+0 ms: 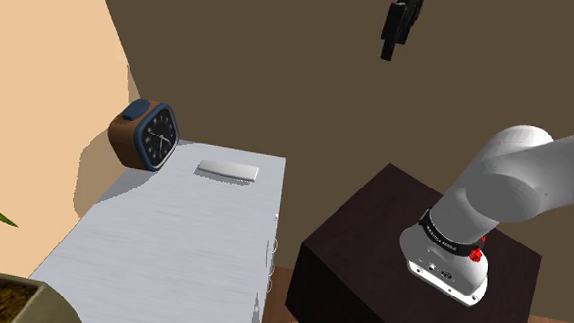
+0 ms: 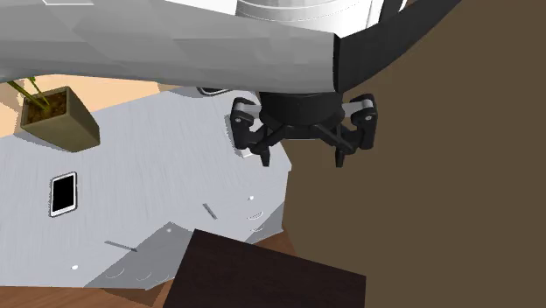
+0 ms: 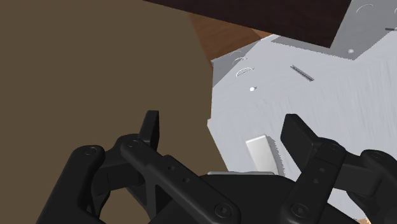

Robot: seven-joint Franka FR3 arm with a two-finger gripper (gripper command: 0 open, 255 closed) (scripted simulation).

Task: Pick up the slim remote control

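Counts: we are counting one slim remote (image 1: 228, 170), one clock (image 1: 144, 136), one potted plant (image 2: 57, 118), one phone (image 2: 63, 194) and one end effector (image 2: 302, 157).
End effector: we are seeing its two black fingers (image 3: 151, 130) standing apart, clasping nothing; in the shoulder view it is hanging high in front of the brown wall (image 1: 308, 78), well apart from the remote.
Remote's place: it is lying flat on the grey counter (image 1: 164, 250), near the far corner, close to the edge that meets the brown wall.
Edges: the counter's side on the shoulder view's right is dropping to a wooden floor (image 3: 222, 35); the remote is sitting near that side too.
Neighbours: the clock is standing just beside the remote on the shoulder view's left, not touching it; plant and phone are sitting well apart from it, toward the counter's other end.
Open room: we are seeing bare counter between the remote and the plant, and a gap between the counter and the dark stand (image 1: 371, 237).
Remote's look: pale grey-white, thin, a long narrow rectangle with its long side running along the far edge; we cannot tell its markings.
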